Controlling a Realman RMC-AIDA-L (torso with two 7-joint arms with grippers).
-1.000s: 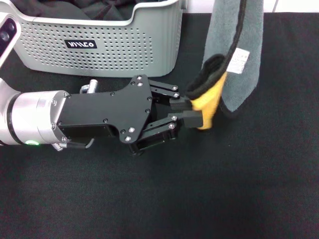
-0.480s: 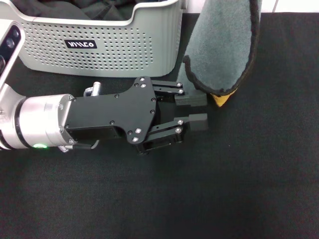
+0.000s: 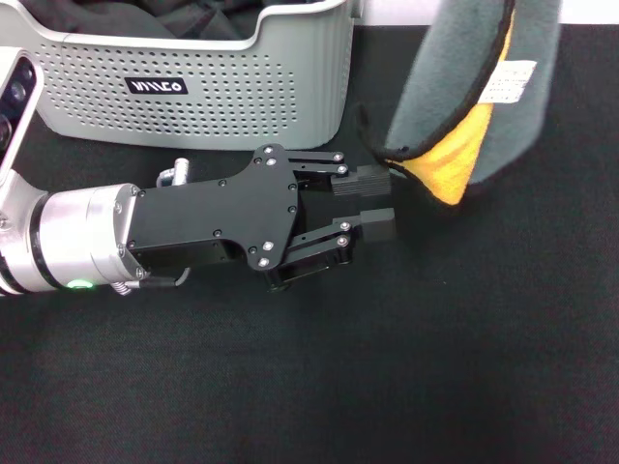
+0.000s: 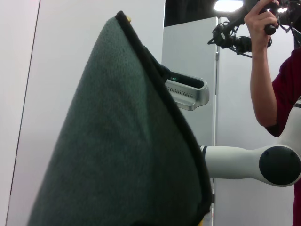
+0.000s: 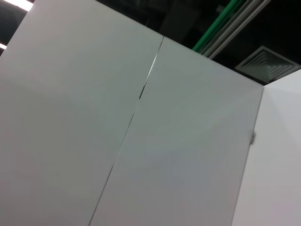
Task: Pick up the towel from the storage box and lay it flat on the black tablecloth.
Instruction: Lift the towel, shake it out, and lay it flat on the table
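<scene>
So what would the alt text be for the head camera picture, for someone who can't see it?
A grey and yellow-orange towel hangs folded above the black tablecloth, its top out of frame. The left gripper reaches toward its lower corner, fingers parted and not gripping it. The storage box stands behind the arm, dark fabric inside.

A person (image 4: 272, 70) in a red shirt holds what may be camera gear (image 4: 244, 28).

Left gripper (image 3: 379, 200) fingers (image 3: 375, 223) apart, arm extended

Towel (image 3: 474, 87) top beyond frame edge
</scene>
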